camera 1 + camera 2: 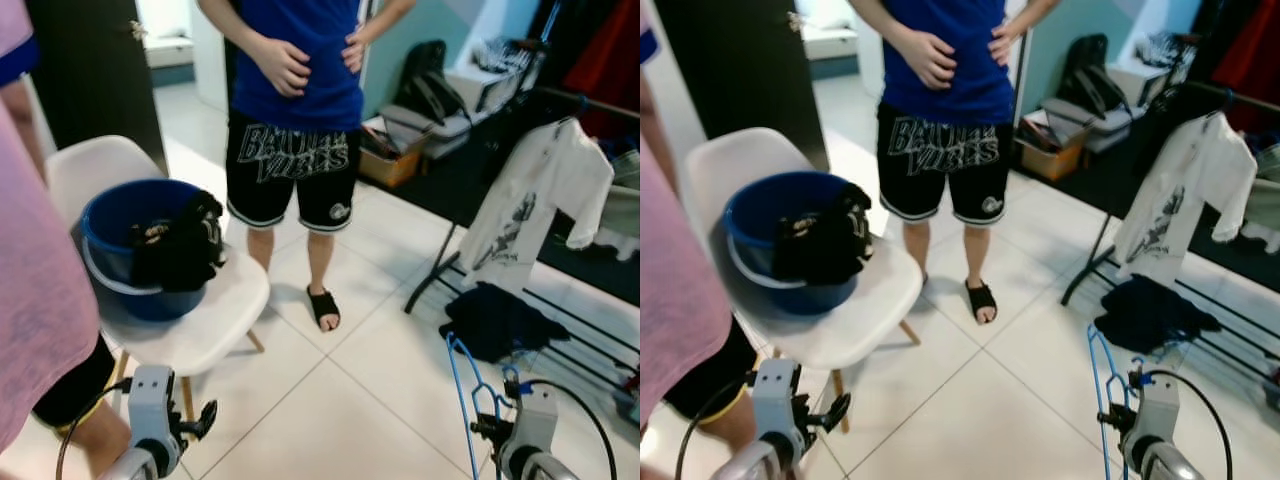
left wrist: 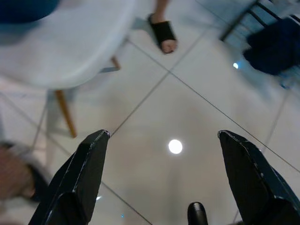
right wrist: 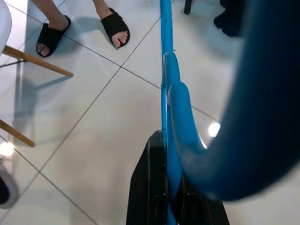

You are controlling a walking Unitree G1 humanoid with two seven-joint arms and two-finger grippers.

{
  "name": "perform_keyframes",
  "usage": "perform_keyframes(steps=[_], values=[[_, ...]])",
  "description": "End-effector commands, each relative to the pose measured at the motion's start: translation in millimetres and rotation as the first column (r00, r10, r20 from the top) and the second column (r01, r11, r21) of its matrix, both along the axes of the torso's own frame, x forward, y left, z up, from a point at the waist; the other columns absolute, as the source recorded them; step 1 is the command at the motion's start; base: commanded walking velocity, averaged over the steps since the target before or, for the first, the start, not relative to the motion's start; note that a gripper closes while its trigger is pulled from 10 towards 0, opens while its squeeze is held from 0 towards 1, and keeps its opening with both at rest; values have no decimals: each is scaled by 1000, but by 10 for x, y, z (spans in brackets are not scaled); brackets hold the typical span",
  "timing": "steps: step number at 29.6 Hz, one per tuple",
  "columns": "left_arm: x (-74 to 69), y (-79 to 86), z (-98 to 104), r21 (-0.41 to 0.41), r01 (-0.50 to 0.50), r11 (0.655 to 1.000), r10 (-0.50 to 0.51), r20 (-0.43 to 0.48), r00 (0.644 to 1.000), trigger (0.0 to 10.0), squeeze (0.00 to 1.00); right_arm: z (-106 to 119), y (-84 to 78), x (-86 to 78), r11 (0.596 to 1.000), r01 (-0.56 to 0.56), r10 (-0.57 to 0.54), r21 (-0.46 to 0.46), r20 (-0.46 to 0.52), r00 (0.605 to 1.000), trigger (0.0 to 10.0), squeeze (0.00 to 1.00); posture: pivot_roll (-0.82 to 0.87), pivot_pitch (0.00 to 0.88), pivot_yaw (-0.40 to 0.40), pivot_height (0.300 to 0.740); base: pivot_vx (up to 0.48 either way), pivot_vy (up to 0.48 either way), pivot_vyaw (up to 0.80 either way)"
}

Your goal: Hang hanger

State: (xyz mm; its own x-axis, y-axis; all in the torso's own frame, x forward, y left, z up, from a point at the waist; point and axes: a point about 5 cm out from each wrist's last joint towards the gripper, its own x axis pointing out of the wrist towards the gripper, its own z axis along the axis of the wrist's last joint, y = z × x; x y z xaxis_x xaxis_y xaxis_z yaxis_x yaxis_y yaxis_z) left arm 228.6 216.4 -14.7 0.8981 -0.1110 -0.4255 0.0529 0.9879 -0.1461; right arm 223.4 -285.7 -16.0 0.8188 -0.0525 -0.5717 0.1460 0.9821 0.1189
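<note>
The right gripper, low at the near right, has its fingers pressed together on a blue hanger, whose thin frame rises above it over the tiled floor. The left gripper hangs low at the near left, fingers spread wide apart over bare tile, holding nothing. Just beyond the hanger a dark garment lies on the bottom bars of a black rack, and a white T-shirt with a dark print hangs from the rack's rail. Left of centre, a white chair carries a blue bucket with black clothing draped over its rim. Behind the chair stands a person in a blue top and black shorts printed "VIBES" under a word only partly readable, wearing black sandals. A pink shirt fills the near left edge.
</note>
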Motion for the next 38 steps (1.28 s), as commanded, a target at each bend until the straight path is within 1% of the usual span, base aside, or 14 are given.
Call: perform_keyframes(steps=[1, 14, 28, 38], values=[[-7, -21, -19, 4, 12, 1000, -12, -12, 1000, 10000, 0, 12, -37, -3, 1000, 8, -8, -7, 4, 1000, 10000, 0, 4, 0, -32, 740, 0, 0, -800], [-33, -53, -41, 17, 35, 999, -34, -20, 999, 10000, 0, 3, -58, -31, 1000, 7, -7, -10, 1, 1000, 10000, 0, -2, 0, -24, 740, 0, 0, -800], [-23, -74, -31, 32, 52, 998, -52, -14, 999, 10000, 0, 14, -64, -18, 1000, 8, -7, -12, 6, 1000, 10000, 0, -8, 0, -27, 740, 0, 0, -800], [-21, -90, -27, 41, 63, 997, -63, -10, 998, 10000, 0, 30, -72, -11, 1000, 6, -6, -16, 23, 1000, 10000, 0, -16, 0, -27, 740, 274, 0, -59]])
